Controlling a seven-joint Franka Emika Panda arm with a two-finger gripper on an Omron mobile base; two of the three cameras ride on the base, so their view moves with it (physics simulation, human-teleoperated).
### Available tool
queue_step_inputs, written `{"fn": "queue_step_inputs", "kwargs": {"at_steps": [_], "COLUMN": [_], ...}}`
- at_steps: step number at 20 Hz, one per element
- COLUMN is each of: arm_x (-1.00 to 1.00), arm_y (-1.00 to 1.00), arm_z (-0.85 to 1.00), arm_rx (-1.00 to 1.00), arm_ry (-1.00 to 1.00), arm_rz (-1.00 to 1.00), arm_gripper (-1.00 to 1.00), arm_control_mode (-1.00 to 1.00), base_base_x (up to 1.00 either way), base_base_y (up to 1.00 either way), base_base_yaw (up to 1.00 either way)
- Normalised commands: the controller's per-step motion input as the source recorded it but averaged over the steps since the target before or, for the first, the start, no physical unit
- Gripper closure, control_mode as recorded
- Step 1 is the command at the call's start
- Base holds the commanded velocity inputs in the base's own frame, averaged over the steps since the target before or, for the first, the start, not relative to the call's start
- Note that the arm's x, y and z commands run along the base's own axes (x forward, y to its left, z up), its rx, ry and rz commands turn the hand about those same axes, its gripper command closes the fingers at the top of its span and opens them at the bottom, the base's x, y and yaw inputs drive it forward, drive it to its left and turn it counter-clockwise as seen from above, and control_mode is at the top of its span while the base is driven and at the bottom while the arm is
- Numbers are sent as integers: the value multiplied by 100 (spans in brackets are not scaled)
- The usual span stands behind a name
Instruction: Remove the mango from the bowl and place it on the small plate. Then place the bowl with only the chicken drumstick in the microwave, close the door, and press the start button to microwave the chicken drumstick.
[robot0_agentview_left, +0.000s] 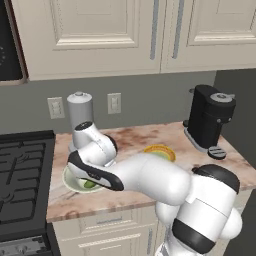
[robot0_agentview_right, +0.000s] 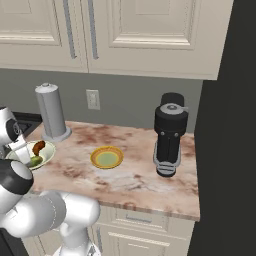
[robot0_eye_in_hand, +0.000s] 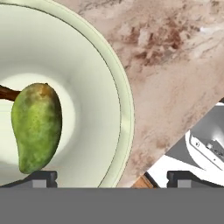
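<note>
Smooth oval mango (robot0_eye_in_hand: 36, 127) sits in the glossy round bowl (robot0_eye_in_hand: 114, 87) near the marbled counter (robot0_agentview_right: 140, 172)'s left edge, pincer (robot0_eye_in_hand: 111, 177) wide open.

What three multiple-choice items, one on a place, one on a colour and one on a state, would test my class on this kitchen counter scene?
1. Where does the mango lie?
A. in the bowl
B. on the small plate
C. on the stove

2. What colour is the small plate's rim?
A. blue
B. yellow-orange
C. black

3. How do the jaws of the gripper stand?
A. shut on the mango
B. shut on the bowl's rim
C. open, holding nothing

Answers:
1 A: the hand view shows the green fruit resting inside the pale bowl, beside the chicken drumstick.
2 B: the right base view shows a yellow-orange ring around a pale green centre.
3 C: the two finger tips stand wide apart at the bottom of the hand view, with the mango above them and not between them.
</note>
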Motion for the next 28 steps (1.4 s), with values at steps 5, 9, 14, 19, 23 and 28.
{"fn": "queue_step_inputs", "kwargs": {"at_steps": [5, 9, 14, 19, 23, 28], "arm_x": [20, 31, 23, 7, 0, 0], "arm_y": [4, 21, 17, 14, 2, -6], "arm_z": [-1, 0, -4, -9, -14, -13], "arm_rx": [0, 0, 0, 0, 0, 0], "arm_ry": [-2, 0, 0, 0, 0, 0], "arm_rz": [12, 10, 9, 6, 2, 0], "arm_gripper": [-100, -100, -100, -100, -100, -100], "arm_control_mode": [-100, -100, -100, -100, -100, -100], "base_base_x": [0, 0, 0, 0, 0, 0], "base_base_y": [0, 0, 0, 0, 0, 0], "base_base_yaw": [0, 0, 0, 0, 0, 0]}}
